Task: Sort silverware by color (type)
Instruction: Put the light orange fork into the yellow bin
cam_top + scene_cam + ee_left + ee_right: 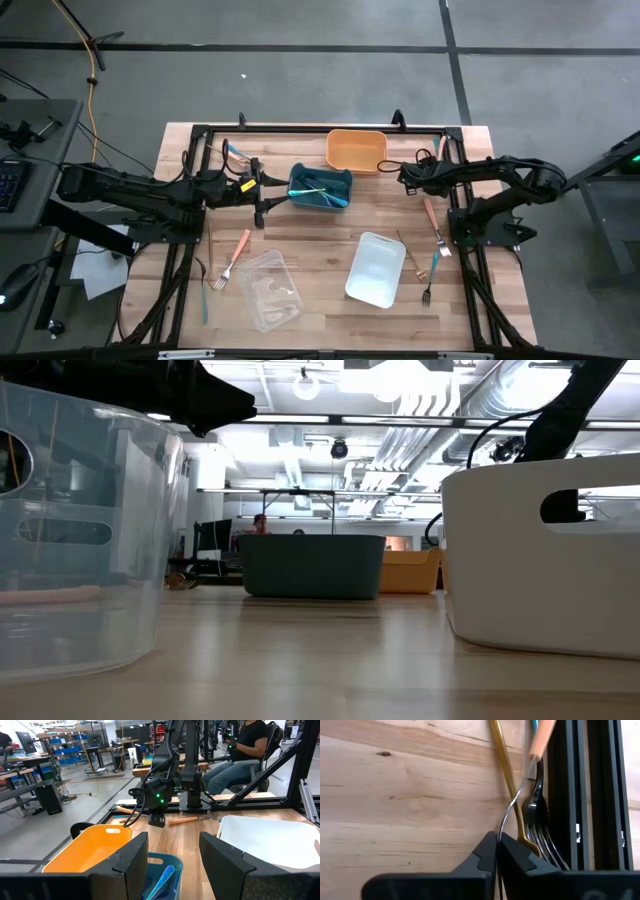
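My left gripper (pixel 272 192) is open and hovers at the left end of the teal bin (pixel 320 187), which holds teal-handled silverware (pixel 162 880). My right gripper (pixel 408 177) is shut, next to the orange bin (pixel 356 150). It holds a thin metal piece that runs on to a salmon-orange handle (pixel 545 735). Below it, a gold fork (pixel 512 785) and a dark fork (pixel 540 820) lie flat on the table along the right frame rail. A salmon-handled fork (pixel 235 258) lies flat on the table's left part. My right gripper pinches the thin metal end (pixel 501 827) of the salmon-handled piece between its two shut fingers (pixel 482 855). The metal shows edge-on and curves away from the fingers toward the handle. I cannot tell whether its far end rests on the table.
A white bin (pixel 375 268) and a clear bin (pixel 270 288) stand on the near half of the table. More silverware (pixel 432 270) lies by the right rail. Black frame rails (pixel 580 795) border the table. A person (pixel 250 750) sits beyond the right edge.
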Tool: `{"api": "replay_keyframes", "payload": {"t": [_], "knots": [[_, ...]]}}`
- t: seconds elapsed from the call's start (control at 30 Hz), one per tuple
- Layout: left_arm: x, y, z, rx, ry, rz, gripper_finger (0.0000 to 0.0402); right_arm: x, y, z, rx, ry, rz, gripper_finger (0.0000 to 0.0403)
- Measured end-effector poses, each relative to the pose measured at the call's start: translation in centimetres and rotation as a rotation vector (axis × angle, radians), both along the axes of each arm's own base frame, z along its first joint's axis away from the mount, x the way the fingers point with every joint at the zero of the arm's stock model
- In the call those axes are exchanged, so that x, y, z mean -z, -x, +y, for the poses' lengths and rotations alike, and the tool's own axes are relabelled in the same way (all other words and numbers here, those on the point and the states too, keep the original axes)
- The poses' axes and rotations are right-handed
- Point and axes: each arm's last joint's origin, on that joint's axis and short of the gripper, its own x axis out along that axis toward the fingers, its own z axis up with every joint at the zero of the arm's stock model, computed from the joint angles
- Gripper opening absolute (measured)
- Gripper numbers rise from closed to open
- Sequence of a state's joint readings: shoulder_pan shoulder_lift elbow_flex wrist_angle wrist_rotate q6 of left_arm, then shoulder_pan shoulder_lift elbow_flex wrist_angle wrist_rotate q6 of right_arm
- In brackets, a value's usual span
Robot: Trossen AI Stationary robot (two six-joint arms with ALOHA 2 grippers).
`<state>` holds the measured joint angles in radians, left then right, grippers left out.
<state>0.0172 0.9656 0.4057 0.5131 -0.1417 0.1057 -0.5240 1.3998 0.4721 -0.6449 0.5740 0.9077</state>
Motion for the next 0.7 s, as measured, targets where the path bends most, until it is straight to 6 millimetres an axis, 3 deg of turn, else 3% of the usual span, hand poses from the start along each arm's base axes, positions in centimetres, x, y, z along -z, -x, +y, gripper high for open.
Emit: {"api": "replay_keyframes", "payload": {"t": [0.17, 0.37, 0.7], "knots": [[0.0, 0.0, 0.0, 0.0, 0.0, 0.0, 0.0168, -0.3, -0.3, 0.1, -0.014, -0.012, -0.002, 0.0005], [0.0, 0.0, 0.0, 0.0, 0.0, 0.0, 0.0168, -1.6, -2.1, 0.7, -0.111, -0.019, -0.012, 0.0003], [0.0, 0.0, 0.0, 0.0, 0.023, -0.003, 0.0168, -6.1, -5.2, 2.8, -0.286, 0.147, 0.05, 0.0001]]}}
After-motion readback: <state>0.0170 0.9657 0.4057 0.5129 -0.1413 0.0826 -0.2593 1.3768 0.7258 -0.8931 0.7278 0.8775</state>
